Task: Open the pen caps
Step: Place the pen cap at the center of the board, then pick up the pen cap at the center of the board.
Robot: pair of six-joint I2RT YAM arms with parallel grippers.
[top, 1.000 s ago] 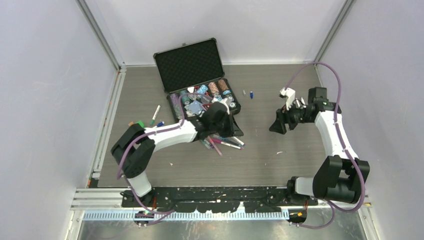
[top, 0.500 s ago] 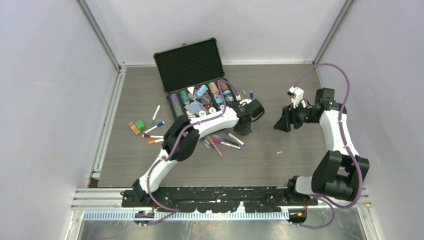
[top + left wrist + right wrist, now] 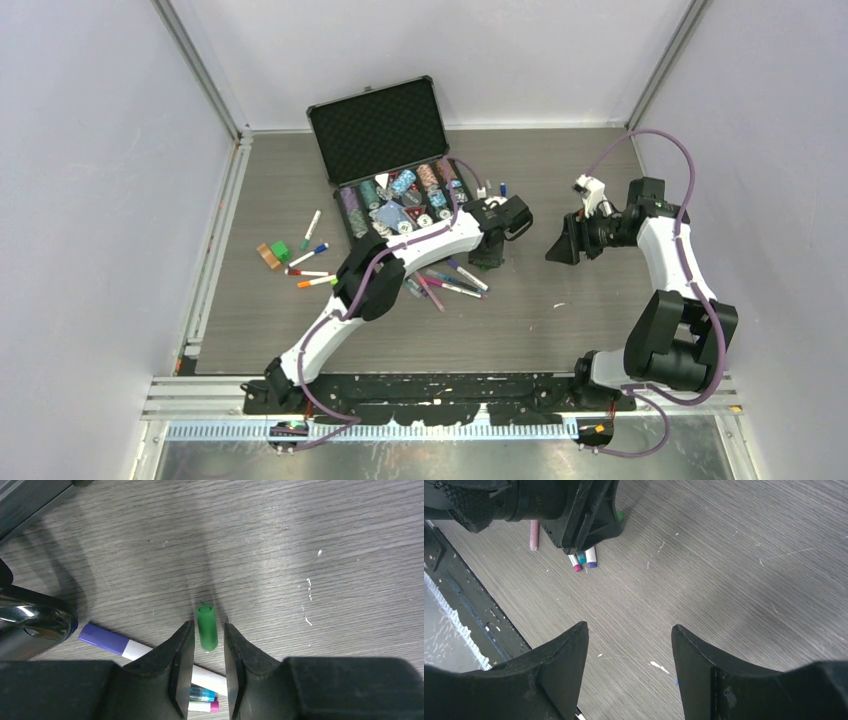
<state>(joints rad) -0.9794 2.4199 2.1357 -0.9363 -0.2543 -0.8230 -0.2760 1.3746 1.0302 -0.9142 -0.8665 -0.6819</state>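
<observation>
Green cap (image 3: 207, 630) lies flat on the grey wood table (image 3: 310, 540), right in the narrow gap between the fingertips of the left gripper (image 3: 206, 624). A sliver of table shows on either side of it, so the jaws are barely parted and nothing is clamped. Just beside it a purple-ended pen (image 3: 107, 641) runs under the fingers, with teal and pink pen ends peeking out below. From above, that pile of pens (image 3: 447, 282) sits in front of the open black case (image 3: 380, 130). Right gripper (image 3: 629, 630) hangs over the table well apart from the left, jaws spread wide, holding nothing.
</observation>
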